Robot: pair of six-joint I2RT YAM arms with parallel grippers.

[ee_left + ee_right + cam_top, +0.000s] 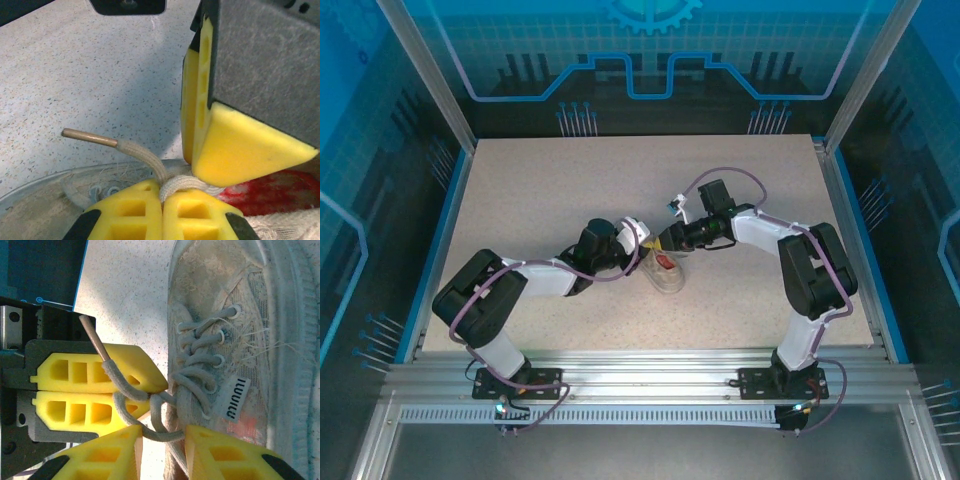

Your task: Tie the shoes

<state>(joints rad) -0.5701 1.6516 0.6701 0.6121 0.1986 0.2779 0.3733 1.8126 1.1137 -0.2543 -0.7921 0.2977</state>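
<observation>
The whitish-grey sneaker lies mid-table, toe pointing to the far edge. In the right wrist view, the sneaker shows its laced eyelets and a red patch. My left gripper is shut on a white lace, whose brown tip sticks out to the left. That left gripper sits just beside the sneaker. My right gripper is open, and a loop of lace lies across the gap between its fingers. Both grippers meet by the sneaker's laces.
The speckled table stretches bare around the sneaker, bounded by blue edge strips and the aluminium frame at the near side. The two arms arch in from left and right, close together above the sneaker.
</observation>
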